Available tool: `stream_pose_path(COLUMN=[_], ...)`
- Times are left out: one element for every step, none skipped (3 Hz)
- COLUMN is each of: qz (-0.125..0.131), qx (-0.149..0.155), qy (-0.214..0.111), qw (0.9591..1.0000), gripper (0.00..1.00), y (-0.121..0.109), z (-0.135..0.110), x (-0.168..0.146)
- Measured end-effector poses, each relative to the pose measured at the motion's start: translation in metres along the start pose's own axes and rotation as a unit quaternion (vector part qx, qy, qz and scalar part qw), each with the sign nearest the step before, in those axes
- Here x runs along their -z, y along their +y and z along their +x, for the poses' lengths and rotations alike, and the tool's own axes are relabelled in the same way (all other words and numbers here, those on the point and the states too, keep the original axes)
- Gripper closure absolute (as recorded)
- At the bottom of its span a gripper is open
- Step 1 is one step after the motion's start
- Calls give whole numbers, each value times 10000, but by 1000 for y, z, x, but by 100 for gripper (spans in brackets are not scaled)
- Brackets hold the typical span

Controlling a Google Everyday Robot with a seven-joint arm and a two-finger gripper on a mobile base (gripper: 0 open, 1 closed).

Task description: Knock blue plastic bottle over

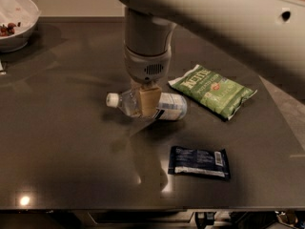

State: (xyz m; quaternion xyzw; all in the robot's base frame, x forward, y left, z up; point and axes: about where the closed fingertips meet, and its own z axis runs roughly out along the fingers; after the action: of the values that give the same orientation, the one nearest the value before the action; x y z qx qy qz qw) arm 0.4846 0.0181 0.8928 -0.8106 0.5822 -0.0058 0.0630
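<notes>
The blue plastic bottle point(169, 106) lies on its side on the dark table point(71, 151), near the middle. Its white cap point(112, 99) points left and its pale blue label is toward the right. My gripper point(147, 104) hangs straight down from the big grey arm point(147, 46) and sits right over the bottle's middle, its tan tip covering part of the clear body. The bottle's base end shows to the right of the gripper.
A green chip bag point(212, 89) lies flat just right of the bottle. A dark blue flat snack wrapper point(198, 162) lies nearer the front. A white bowl point(14, 20) stands at the far left corner. The table's right edge point(281, 128) runs diagonally.
</notes>
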Motion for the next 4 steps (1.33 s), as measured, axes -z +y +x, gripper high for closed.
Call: stream_pose_path(qz=[-93, -154, -186, -398], qx=[186, 292, 343, 293], qy=[16, -15, -29, -267], qw=[9998, 9995, 9992, 9984], gripper=[34, 11, 0, 0], y=[1, 3, 5, 18], z=[-11, -19, -23, -29], x=[-10, -17, -20, -37])
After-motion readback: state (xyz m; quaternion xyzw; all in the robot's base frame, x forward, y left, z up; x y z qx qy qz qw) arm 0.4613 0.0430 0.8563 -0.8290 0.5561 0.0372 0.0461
